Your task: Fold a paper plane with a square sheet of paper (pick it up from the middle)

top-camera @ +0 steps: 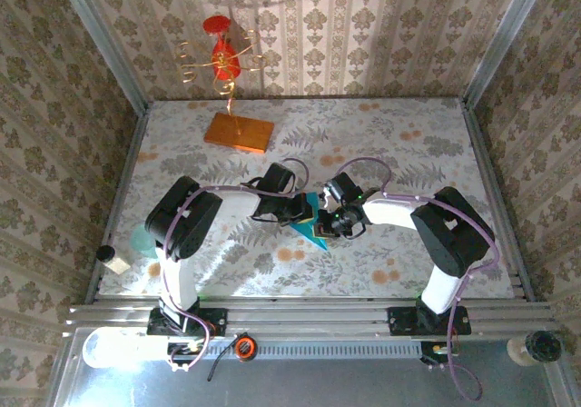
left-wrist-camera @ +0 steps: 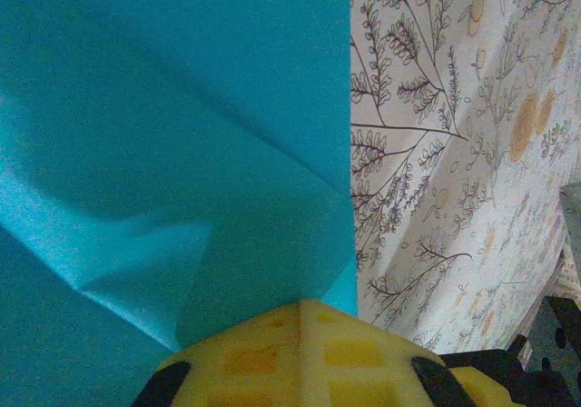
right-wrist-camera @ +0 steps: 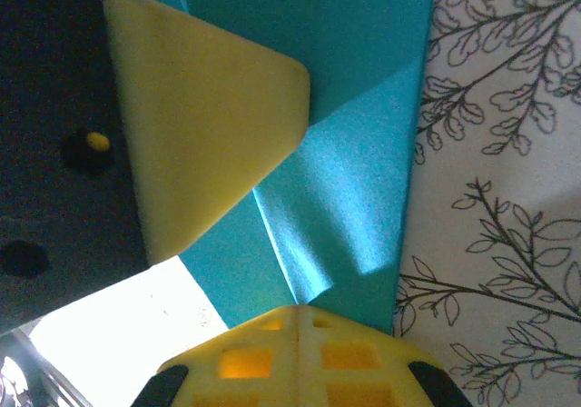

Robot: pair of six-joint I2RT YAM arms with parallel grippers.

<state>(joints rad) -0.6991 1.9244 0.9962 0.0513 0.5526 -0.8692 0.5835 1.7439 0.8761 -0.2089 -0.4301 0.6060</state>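
Sheet of paper mid-fold, both arms pinching it near the middle of the table.
The left gripper and right gripper are each clamping down on its creased blue layers. It's looking thin, light and floppy, probably tearing easily, so holding close to a fold line is likely working best. No brand or writing is showing anywhere.
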